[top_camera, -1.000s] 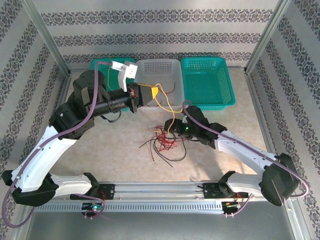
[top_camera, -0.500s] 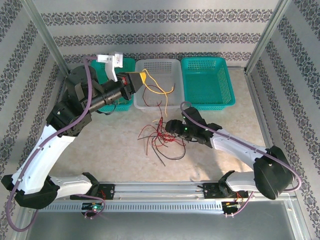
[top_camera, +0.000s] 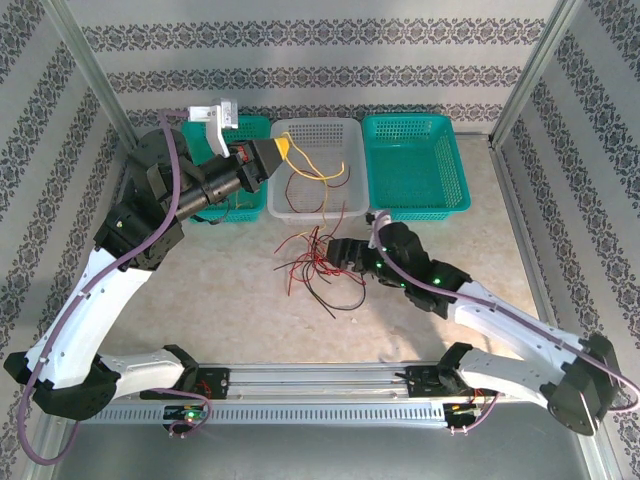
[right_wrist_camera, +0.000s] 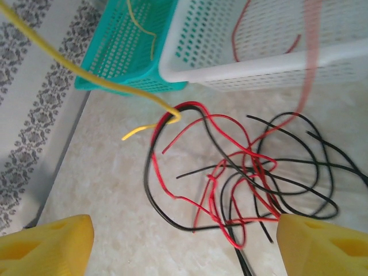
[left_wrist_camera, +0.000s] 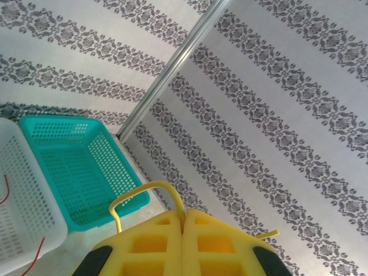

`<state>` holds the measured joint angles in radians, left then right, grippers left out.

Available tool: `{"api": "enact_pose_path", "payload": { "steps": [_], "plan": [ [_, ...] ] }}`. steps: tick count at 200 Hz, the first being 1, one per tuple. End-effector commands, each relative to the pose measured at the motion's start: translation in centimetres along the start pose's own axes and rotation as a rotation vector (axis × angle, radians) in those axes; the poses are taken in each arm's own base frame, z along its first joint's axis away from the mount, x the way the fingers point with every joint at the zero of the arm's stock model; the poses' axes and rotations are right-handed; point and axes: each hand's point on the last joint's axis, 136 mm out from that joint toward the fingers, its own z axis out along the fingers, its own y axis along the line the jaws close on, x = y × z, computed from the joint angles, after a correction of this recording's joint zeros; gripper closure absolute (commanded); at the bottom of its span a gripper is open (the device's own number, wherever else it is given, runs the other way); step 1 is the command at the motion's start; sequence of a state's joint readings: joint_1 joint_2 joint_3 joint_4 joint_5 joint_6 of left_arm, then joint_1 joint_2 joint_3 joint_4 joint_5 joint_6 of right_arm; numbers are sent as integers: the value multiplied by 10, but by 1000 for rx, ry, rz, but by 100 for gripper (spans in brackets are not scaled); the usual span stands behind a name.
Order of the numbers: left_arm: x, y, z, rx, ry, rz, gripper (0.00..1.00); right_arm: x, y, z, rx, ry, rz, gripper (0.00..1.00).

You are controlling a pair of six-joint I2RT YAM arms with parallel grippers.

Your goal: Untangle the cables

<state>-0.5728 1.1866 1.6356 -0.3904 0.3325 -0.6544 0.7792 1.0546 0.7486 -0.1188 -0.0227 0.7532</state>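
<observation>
My left gripper (top_camera: 276, 154) hovers over the back-left corner of the white basket (top_camera: 352, 132), shut on a yellow cable (top_camera: 318, 176). In the left wrist view the cable (left_wrist_camera: 141, 188) loops out from between the closed fingers of that gripper (left_wrist_camera: 184, 223). The yellow cable (right_wrist_camera: 103, 77) slants down to the tangle, its end (right_wrist_camera: 135, 134) hooked on it. The red and black cables (top_camera: 312, 270) lie knotted on the table in front of the white basket. My right gripper (top_camera: 336, 252) sits at the tangle's right edge. Its fingers (right_wrist_camera: 322, 248) are wide open, apart from the tangle (right_wrist_camera: 241, 178).
Three baskets line the back: a teal one (top_camera: 246, 128) at left behind my left arm, the white one in the middle holding a red cable (right_wrist_camera: 238, 34), and a teal one (top_camera: 415, 165) at right. A yellow wire (right_wrist_camera: 144, 26) lies in the left teal basket.
My left gripper rose and moved back-left with the yellow cable, drawing it out of the tangle. The right gripper rose, and the tangle shifted slightly left.
</observation>
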Motion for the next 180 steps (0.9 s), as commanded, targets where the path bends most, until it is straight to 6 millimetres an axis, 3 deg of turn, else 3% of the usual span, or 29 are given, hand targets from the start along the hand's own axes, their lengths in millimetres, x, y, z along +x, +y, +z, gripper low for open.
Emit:
{"api": "enact_pose_path", "payload": {
  "steps": [1,22,52,78,90,124,150,180],
  "plan": [
    [-29,-26,-14,93,-92,2,100,-20,21,16,-50,-87,-55,17],
    [-28,-29,-15,102,-84,-10,100,-29,32,35,-74,-143,-31,17],
    [-25,-26,-16,96,-82,-31,100,-44,19,53,4,-241,50,18],
    [-28,-30,-18,102,-83,-32,100,-44,19,66,-2,-235,54,21],
    [-31,-32,-19,103,-87,-24,100,-40,15,71,14,-221,44,29],
    [-39,-37,-24,97,-101,-4,100,-26,-8,75,97,-183,27,63],
    [-44,-37,-27,82,-107,9,100,-12,-19,73,142,-127,0,74],
    [-54,-44,-32,79,-118,36,100,10,-42,76,232,-31,-6,80]
  ]
}}
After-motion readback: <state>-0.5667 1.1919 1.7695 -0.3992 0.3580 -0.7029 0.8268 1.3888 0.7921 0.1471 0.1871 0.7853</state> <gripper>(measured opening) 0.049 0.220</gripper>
